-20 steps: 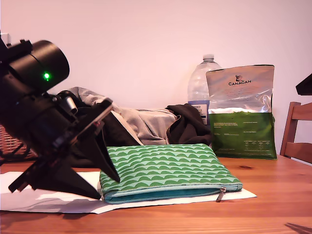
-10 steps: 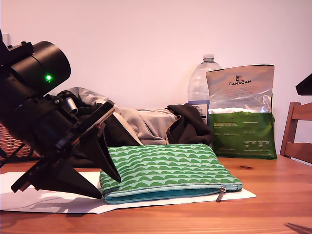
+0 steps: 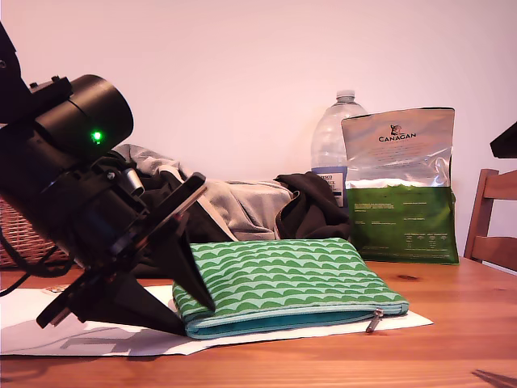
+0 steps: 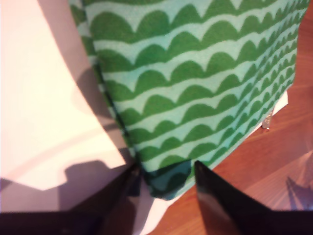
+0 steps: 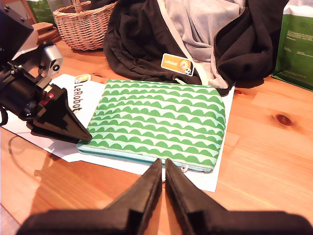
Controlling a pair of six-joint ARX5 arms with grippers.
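Straddling a corner: my first gripper has its jaws partly apart, and the dark end corner of the green scalloped pouch sits between them, filling most of the gap. I cannot tell whether they press it.
Around those jaws: one finger lies over the white paper sheet, against the pouch's edge. The other is over bare wood of the counter, just beside the corner.
Direction from the jaws: the pouch stretches away toward the exterior view's right. Its long axis runs left to right across that view, and it lies flat on the sheet.
Zip side: the zip follows the near long edge. The zip pull is at the end away from my first gripper, at the exterior view's right.
Second gripper: my second gripper hangs above the counter on the pouch's near side. Its jaws are pressed together with nothing in them, and its tips are well above and away from the zip pull.
Nearer arm: my first gripper is at the pouch; my second is well apart from it.
Far side of the pouch: a dark and grey hooded jacket lies heaped there, bearing a LeRobot sticker. A wicker basket stands beyond it.
Far right in the exterior view: a water bottle stands behind an upright green and silver Canagan bag. A wooden chair shows at the edge.
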